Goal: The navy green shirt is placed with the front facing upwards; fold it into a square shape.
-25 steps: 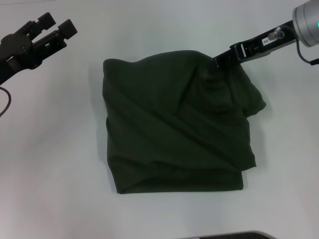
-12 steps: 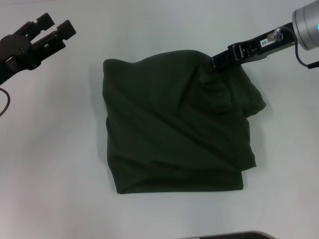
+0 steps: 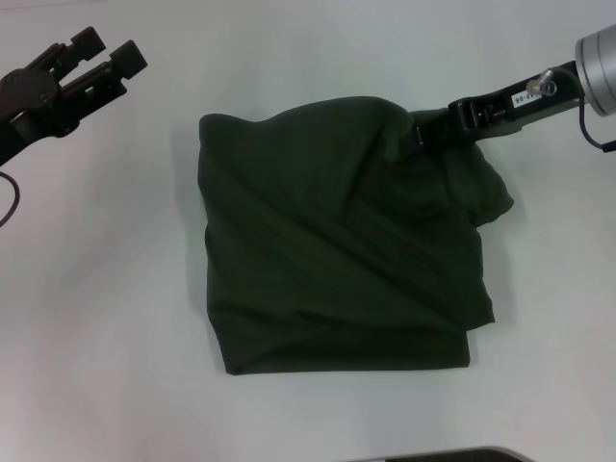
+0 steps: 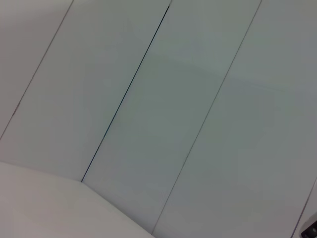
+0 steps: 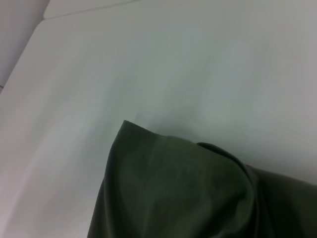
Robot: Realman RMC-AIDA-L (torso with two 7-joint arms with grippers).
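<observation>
Head view: lying roughly folded mid-surface [image 3: 96, 318], the shirt [image 3: 337, 269], rumpled toward its far right corner. Hovering at that corner, the right end effector [image 3: 428, 135], touching the cloth; grip impossible to tell. Resting far left, well apart from the shirt, the left end effector [image 3: 101, 53], fingers spread, holding nothing.

Left wrist view: showing only pale panels.

Right wrist view: showing the shirt [image 5: 183, 193] lying on the surface [image 5: 148, 64].

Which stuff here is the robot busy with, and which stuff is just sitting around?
Busy with:
- dark olive-green cotton shirt, folded into a rough, rumpled square
- right gripper, at the shirt's far right corner

Just there:
- left gripper, off to the far left, open
- white table
</observation>
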